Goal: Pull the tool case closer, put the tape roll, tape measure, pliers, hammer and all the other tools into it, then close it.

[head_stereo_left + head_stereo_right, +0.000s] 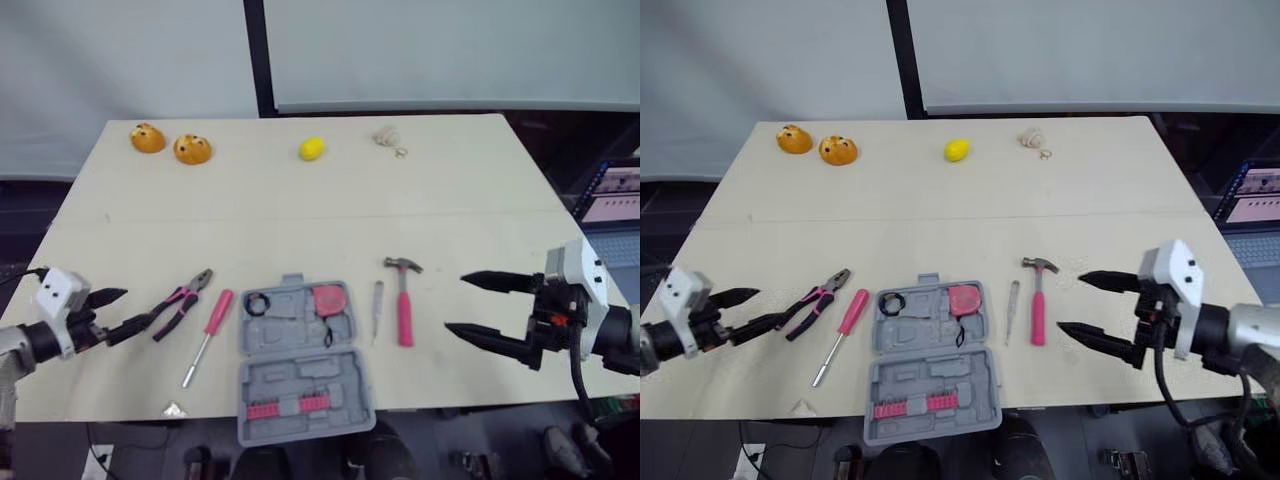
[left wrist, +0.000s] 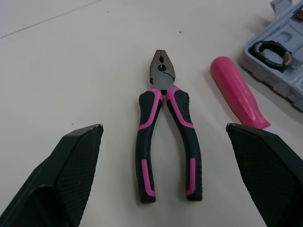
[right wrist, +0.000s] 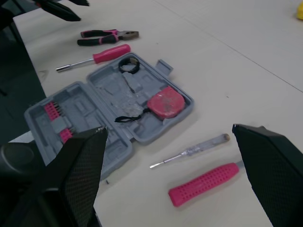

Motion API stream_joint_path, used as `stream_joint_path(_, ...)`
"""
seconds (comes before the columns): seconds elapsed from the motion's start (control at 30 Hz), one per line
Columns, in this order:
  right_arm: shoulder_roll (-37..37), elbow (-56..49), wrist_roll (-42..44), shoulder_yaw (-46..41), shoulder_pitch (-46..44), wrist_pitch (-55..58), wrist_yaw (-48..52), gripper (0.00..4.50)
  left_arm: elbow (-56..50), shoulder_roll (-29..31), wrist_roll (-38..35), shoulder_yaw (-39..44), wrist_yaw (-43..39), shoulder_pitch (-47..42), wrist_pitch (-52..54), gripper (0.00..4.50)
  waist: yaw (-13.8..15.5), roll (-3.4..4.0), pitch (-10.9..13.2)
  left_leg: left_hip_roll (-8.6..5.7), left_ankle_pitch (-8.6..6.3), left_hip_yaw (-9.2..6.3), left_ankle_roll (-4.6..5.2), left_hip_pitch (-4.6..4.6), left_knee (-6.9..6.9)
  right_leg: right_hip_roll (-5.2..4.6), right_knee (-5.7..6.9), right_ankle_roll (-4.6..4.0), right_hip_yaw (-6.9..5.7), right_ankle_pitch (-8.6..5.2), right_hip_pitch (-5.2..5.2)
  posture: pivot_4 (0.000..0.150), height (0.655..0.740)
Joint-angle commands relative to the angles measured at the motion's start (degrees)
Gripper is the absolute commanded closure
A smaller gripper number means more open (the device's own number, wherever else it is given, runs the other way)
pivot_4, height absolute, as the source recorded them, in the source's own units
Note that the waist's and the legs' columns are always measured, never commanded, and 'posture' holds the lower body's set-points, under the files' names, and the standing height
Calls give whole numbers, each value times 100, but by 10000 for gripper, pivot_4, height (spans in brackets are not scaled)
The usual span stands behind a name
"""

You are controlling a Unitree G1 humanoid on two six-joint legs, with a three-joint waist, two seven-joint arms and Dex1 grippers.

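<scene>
The grey tool case (image 1: 352,385) lies open near the table's front edge. A black tape roll (image 1: 258,303) and a pink tape measure (image 1: 330,298) sit in its far half. Left of it lie a pink screwdriver (image 1: 208,335) and the pink-and-black pliers (image 2: 165,132). My left gripper (image 1: 135,308) is open just behind the pliers' handles, not touching them. Right of the case lie a thin test screwdriver (image 1: 377,308) and the pink-handled hammer (image 1: 404,300). To the right of the hammer my right gripper (image 1: 455,303) is open with nothing in it.
At the table's far side are two orange toys (image 1: 148,138) (image 1: 192,150), a yellow lemon (image 1: 312,148) and a small beige object (image 1: 388,135). A laptop (image 1: 620,195) stands off the right edge. Pink bits (image 1: 290,405) sit in a row in the case's near half.
</scene>
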Motion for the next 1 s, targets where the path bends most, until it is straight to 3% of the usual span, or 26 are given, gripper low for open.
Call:
stream_joint_path(0.03,35,-328,405,213,-269,71,-253,621,423,-64,223,-317,-60,-366,-335,0,-5,0,0,0,0,1,1,-3,1,1,0,0,-2,0,-2,1500,7292)
stream_joint_path(0.33,54,-643,840,798,-687,118,-767,621,1377,-459,638,-893,124,-1033,-999,0,9,-12,-4,0,8,6,3,-3,10,2,8,4,-30,2,-2,1500,7292)
stream_joint_path(1.0,-38,-649,931,869,-711,53,-1034,621,3092,-894,1097,-1162,451,-1853,-2011,0,17,-22,-9,-3,15,4,6,-2,14,-1,18,5,-51,3,0,1500,7292)
